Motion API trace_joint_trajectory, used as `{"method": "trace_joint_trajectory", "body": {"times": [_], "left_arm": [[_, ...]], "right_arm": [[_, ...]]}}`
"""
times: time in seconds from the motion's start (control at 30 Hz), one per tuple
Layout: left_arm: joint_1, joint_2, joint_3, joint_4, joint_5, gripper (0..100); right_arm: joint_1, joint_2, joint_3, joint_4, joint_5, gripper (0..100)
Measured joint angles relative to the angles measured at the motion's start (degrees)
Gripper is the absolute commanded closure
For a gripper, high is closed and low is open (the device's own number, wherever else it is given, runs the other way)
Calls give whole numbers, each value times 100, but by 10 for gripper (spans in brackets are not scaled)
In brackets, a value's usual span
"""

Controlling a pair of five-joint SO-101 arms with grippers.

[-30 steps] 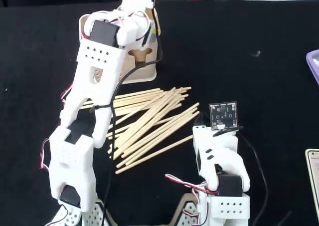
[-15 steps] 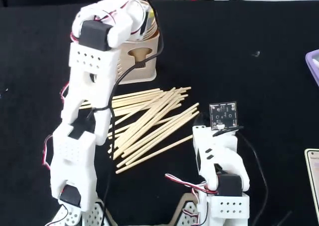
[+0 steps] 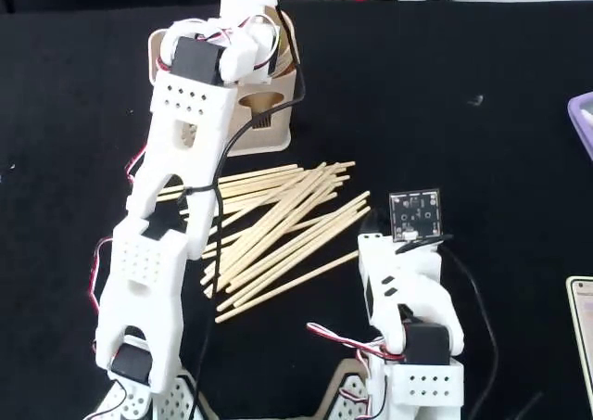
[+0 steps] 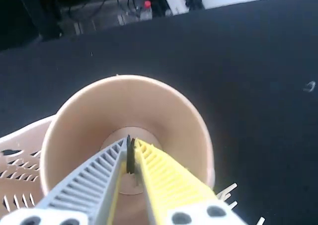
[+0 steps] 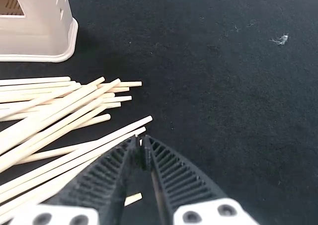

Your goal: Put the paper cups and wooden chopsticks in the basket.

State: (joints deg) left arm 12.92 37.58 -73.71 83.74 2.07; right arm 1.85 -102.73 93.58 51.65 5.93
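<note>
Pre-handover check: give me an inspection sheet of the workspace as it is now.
Surface: black table, one lint speck.
Job's things: chopsticks piled loose on the table; paper cup at the basket, seating unclear.
Clutter: purple item at the table's edge.
End effectors: left end effector shut, tips inside the cup; right end effector shut, over chopstick ends.
Cables: black cable crossing the basket's front.
Surroundings: dark equipment beyond the table.

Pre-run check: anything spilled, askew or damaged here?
The pale wooden chopsticks lie in a loose crisscrossed heap on the black table, outside the beige slotted plastic basket. The tan paper cup looks undamaged. Nothing else stands out.
</note>
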Motion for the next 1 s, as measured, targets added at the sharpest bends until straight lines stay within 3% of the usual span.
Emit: {"method": "trace_joint_trajectory", "body": {"times": [0.43, 0.7, 0.87, 1.0], "left_arm": [[-193, 70, -1855, 105, -9, 966], [-1108, -431, -1873, 624, 0, 808], [-1776, -563, -1881, 905, 0, 805], [-1855, -457, -1881, 1424, 0, 805]], "right_arm": [[0, 0, 0, 0, 202, 984], [0, 0, 0, 0, 211, 984], [0, 0, 0, 0, 211, 984], [0, 0, 0, 0, 211, 984]]}}
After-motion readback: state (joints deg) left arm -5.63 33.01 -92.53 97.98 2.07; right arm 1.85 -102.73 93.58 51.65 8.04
